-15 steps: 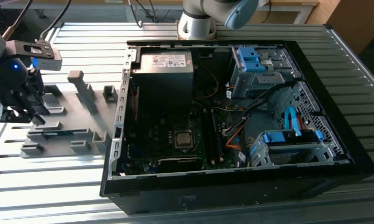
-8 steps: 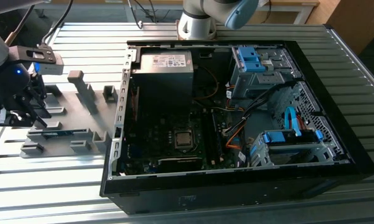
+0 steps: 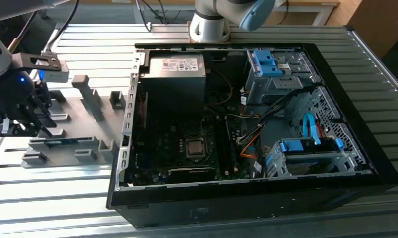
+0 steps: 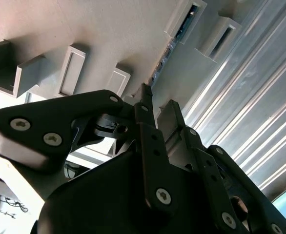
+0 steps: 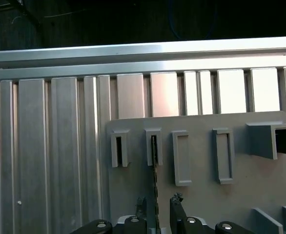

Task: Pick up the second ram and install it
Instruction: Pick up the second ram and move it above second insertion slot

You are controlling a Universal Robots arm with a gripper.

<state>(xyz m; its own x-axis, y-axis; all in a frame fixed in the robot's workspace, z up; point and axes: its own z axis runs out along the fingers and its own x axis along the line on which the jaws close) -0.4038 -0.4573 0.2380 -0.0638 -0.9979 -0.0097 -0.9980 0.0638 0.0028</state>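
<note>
Right now the gripper (image 5: 158, 201) sits low over the grey holder plate (image 5: 201, 161), w/ its two fingers (image 5: 177, 204) apart, one on each side of the second ram (image 5: 154, 170). The opening is narrow. In the first wrist view a thin gap shows betw. each finger and the stick, so it's straddled, not clamped.

The ram stands on edge and runs straight out ahead of the gripper, from betw. the fingertips to a slot block (image 5: 153, 146) at its far end. More slot blocks sit alongside it. The second wrist view shows the same: the gripper (image 4: 157, 105) is right at the near end of the ram (image 4: 165, 58).

In the exterior view the gripper (image 3: 40, 130) is beside the ram (image 3: 70, 141), which is on the holder plate (image 3: 73, 114). The plate lies on the ribbed metal counter (image 3: 86, 34). The open PC case (image 3: 252, 124) is well apart from the gripper, toward the exterior view's right.
</note>
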